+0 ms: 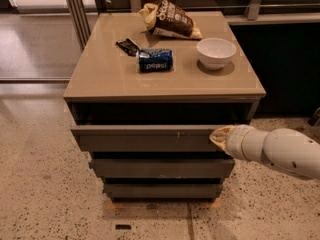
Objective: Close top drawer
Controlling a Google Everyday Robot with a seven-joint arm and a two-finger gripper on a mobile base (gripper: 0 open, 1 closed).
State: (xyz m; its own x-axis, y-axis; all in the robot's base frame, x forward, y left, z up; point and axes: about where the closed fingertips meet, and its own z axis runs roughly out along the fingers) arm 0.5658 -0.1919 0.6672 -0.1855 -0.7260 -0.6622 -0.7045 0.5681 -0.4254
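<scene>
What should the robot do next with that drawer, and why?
Probably push the top drawer straight into the cabinet: the gripper rests on the right end of its front, and a dark gap behind that front shows it is not shut.
</scene>
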